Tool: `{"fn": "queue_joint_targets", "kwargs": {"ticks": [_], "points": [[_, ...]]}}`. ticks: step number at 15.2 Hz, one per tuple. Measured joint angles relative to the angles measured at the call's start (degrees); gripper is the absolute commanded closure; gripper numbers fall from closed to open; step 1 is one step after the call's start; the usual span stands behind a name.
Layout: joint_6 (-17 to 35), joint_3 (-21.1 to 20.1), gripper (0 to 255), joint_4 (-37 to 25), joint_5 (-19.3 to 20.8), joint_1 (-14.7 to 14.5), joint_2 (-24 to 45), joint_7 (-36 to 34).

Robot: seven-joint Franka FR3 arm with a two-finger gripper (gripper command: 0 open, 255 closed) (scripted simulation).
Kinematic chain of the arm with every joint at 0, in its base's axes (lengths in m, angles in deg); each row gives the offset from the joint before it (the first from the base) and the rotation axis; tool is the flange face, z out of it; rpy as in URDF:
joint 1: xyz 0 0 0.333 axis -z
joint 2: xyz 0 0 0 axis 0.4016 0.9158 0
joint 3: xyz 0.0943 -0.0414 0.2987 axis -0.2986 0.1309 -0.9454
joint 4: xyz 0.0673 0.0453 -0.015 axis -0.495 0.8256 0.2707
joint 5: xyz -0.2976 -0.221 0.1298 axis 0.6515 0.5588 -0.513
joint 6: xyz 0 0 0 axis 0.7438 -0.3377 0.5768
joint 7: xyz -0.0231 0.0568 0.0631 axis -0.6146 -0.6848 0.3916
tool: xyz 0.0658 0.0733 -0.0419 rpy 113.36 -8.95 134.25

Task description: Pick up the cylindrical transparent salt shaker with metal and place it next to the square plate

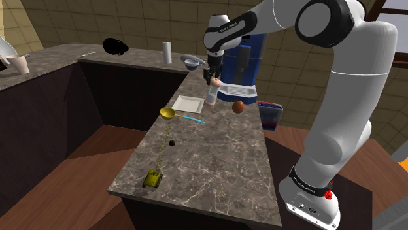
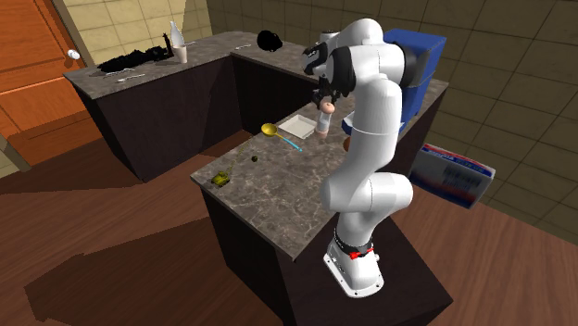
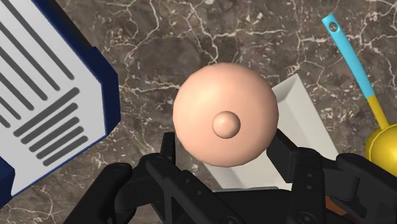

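Much of the gripper [image 3: 224,151] hides behind the salt shaker [image 3: 226,114]; perhaps clasping it, cannot tell.

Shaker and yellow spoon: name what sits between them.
The white plate lies between the shaker and the spoon. The shoulder view shows this, and the wrist view agrees.

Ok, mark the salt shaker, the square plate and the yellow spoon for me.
salt shaker [image 3: 226,114]: wrist view, on its peach domed cap.
square plate [image 1: 187,104]: shoulder view, on its bare white centre.
yellow spoon [image 1: 168,113]: shoulder view, on its bowl.
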Motion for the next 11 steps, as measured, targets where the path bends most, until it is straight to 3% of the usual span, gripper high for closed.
{"fn": "queue_joint_targets", "kwargs": {"ticks": [8,9,11], "points": [[1.29,0.01,255,0.97,0.05,0.00,0.29,-0.08],[1.29,0.01,0,0.97,0.05,0.00,0.29,-0.08],[1.29,0.01,0,0.97,0.05,0.00,0.28,-0.08]]}}
